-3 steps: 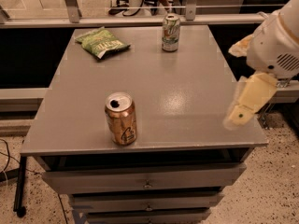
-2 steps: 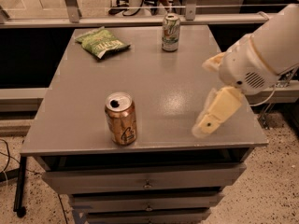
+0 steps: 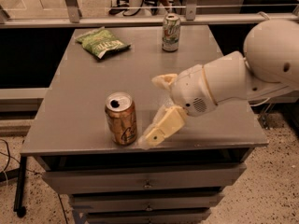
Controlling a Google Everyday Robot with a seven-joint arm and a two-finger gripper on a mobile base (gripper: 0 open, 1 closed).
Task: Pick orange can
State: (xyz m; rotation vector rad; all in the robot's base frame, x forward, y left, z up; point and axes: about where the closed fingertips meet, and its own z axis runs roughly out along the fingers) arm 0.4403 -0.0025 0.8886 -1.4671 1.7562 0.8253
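Observation:
The orange can point(image 3: 121, 119) stands upright near the front edge of the grey table point(image 3: 84, 101), its silver top opened. My gripper point(image 3: 152, 111) reaches in from the right on a white arm and sits just to the right of the can, low over the table. Its two cream fingers are spread apart: one fingertip point(image 3: 148, 140) is close by the can's base, the other point(image 3: 159, 81) is farther back. The gripper is open and holds nothing.
A green-and-white soda can point(image 3: 171, 27) stands at the back of the table. A green chip bag point(image 3: 102, 42) lies at the back left. Drawers point(image 3: 147, 183) sit under the tabletop. A rail and window frame run behind the table.
The arm has swung left across the table, from its right edge to just beside the orange can. The can has not moved.

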